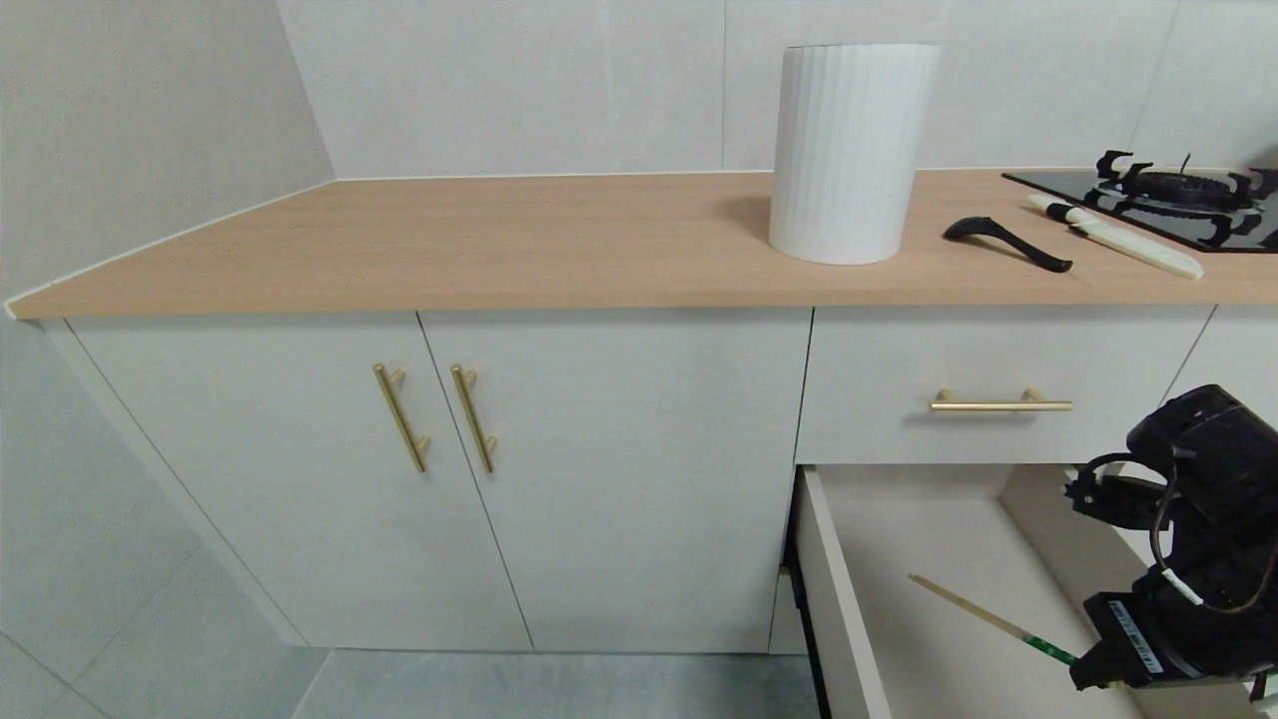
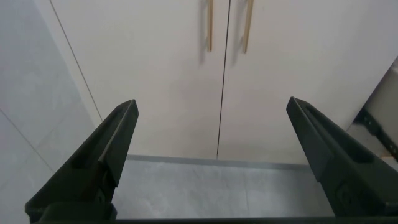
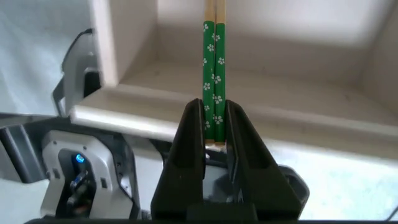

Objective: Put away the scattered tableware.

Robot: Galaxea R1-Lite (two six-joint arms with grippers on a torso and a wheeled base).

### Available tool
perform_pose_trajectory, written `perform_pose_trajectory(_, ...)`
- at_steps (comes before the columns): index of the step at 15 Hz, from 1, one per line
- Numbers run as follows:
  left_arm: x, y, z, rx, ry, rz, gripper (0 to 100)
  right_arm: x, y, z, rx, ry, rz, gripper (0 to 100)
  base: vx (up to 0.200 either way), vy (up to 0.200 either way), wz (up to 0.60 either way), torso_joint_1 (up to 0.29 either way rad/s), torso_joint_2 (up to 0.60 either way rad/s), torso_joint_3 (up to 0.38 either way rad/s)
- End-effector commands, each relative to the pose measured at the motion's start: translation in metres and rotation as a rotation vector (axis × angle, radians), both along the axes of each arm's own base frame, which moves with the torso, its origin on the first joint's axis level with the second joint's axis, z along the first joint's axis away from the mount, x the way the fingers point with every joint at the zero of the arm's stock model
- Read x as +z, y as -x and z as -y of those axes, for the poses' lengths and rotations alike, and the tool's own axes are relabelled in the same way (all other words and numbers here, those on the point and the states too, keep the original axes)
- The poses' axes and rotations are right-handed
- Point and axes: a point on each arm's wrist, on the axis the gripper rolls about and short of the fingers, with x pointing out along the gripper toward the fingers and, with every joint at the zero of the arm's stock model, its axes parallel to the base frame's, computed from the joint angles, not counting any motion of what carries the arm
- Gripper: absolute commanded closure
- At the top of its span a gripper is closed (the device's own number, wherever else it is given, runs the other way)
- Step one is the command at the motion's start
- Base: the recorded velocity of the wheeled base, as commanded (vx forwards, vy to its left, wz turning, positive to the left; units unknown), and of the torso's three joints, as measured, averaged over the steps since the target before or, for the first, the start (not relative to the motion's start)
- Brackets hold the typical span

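My right gripper (image 3: 214, 109) is shut on a pair of chopsticks (image 3: 214, 62) with green flowered ends. In the head view that gripper (image 1: 1083, 669) sits low at the right, and the chopsticks (image 1: 988, 616) slant out over the inside of an open lower drawer (image 1: 839, 589). On the wooden countertop (image 1: 499, 240) lie a black spoon (image 1: 1006, 241) and a white-bladed knife (image 1: 1118, 236). My left gripper (image 2: 211, 107) is open with nothing between its fingers, low in front of the cabinet doors (image 2: 224, 81).
A tall white ribbed container (image 1: 847, 150) stands on the counter left of the spoon. A black gas hob (image 1: 1168, 195) occupies the far right. Above the open drawer is a shut drawer with a gold handle (image 1: 1001, 404). Two cabinet doors with gold handles (image 1: 401, 416) are shut.
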Motion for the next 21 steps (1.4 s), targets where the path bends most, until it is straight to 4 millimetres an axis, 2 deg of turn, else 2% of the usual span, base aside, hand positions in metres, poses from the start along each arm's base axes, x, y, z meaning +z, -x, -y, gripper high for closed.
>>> perform_pose_trajectory(1, 0.0, 0.0, 0.0, 0.0, 0.0, 0.0, 0, -0.005, -0.004, -0.001, 0.0, 0.004, -0.018, 100, 0.0, 0.0, 0.0, -0.027, 0.36, 0.31)
perform_pose_trajectory(5, 0.0, 0.0, 0.0, 0.0, 0.0, 0.0, 0, -0.003, -0.012, -0.003, 0.001, -0.01, 0.043, 100, 0.0, 0.0, 0.0, -0.009, 0.09, 0.08)
perform_pose_trajectory(7, 0.0, 0.0, 0.0, 0.0, 0.0, 0.0, 0, -0.003, -0.027, -0.007, 0.007, -0.026, 0.13, 100, 0.0, 0.0, 0.0, 0.0, 0.0, 0.0)
perform_pose_trajectory(8, 0.0, 0.0, 0.0, 0.0, 0.0, 0.0, 0, -0.007, -0.04, -0.011, 0.003, -0.008, 0.161, 100, 0.0, 0.0, 0.0, 0.0, 0.0, 0.0)
perform_pose_trajectory(10, 0.0, 0.0, 0.0, 0.0, 0.0, 0.0, 0, -0.023, -0.063, -0.02, -0.016, 0.099, 0.142, 100, 0.0, 0.0, 0.0, 0.0, 0.0, 0.0)
perform_pose_trajectory(11, 0.0, 0.0, 0.0, 0.0, 0.0, 0.0, 0, -0.036, -0.074, -0.023, -0.028, 0.148, 0.11, 100, 0.0, 0.0, 0.0, 0.0, 0.0, 0.0)
perform_pose_trajectory(14, 0.0, 0.0, 0.0, 0.0, 0.0, 0.0, 0, -0.069, -0.096, -0.03, -0.046, 0.181, 0.031, 100, 0.0, 0.0, 0.0, 0.0, 0.0, 0.0)
perform_pose_trajectory(18, 0.0, 0.0, 0.0, 0.0, 0.0, 0.0, 0, -0.115, -0.115, -0.035, -0.048, 0.181, 0.027, 100, 0.0, 0.0, 0.0, 0.0, 0.0, 0.0)
perform_pose_trajectory(21, 0.0, 0.0, 0.0, 0.0, 0.0, 0.0, 0, -0.134, -0.115, -0.036, -0.046, 0.166, 0.074, 100, 0.0, 0.0, 0.0, 0.0, 0.0, 0.0)
